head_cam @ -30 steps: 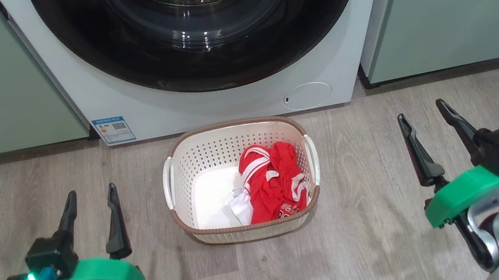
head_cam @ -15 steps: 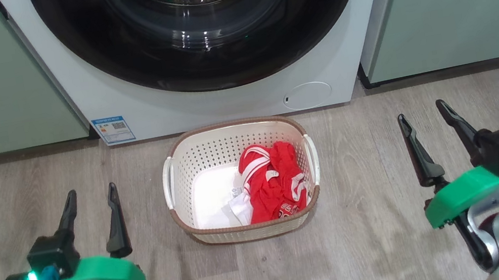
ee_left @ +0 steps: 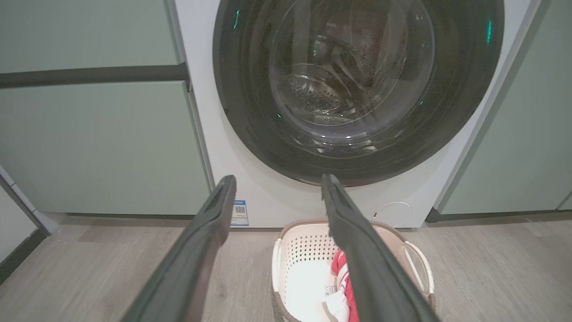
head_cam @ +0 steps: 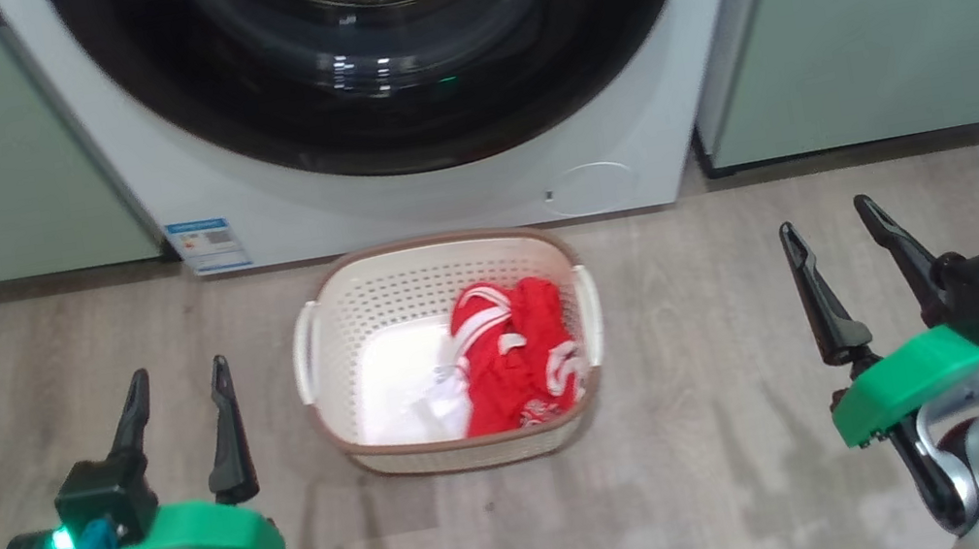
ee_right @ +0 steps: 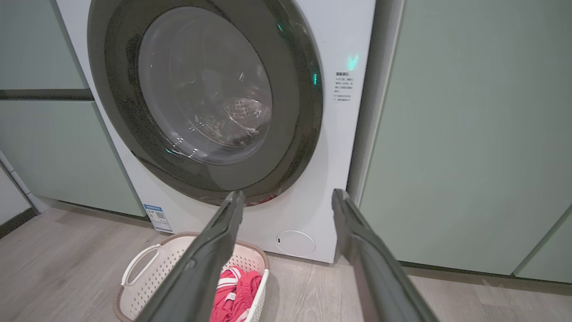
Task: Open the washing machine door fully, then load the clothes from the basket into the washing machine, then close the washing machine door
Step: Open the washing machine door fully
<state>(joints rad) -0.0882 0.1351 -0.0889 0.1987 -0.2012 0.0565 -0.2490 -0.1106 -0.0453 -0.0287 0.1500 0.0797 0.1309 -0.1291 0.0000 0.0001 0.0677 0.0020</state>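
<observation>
The door (head_cam: 385, 46) is sitting apparently shut against the machine (head_cam: 400, 205), so opening it is looking like the first step. The basket (head_cam: 431, 246) is standing on the floor (head_cam: 704, 329) just before the machine, likely placing the clothes (head_cam: 518, 358), bunched at its right side, handy for loading. The left tool (head_cam: 178, 370) and right tool (head_cam: 823, 216) are hovering well apart on either side of the basket, both spread wide and gripping nothing, seemingly ready to reach.
</observation>
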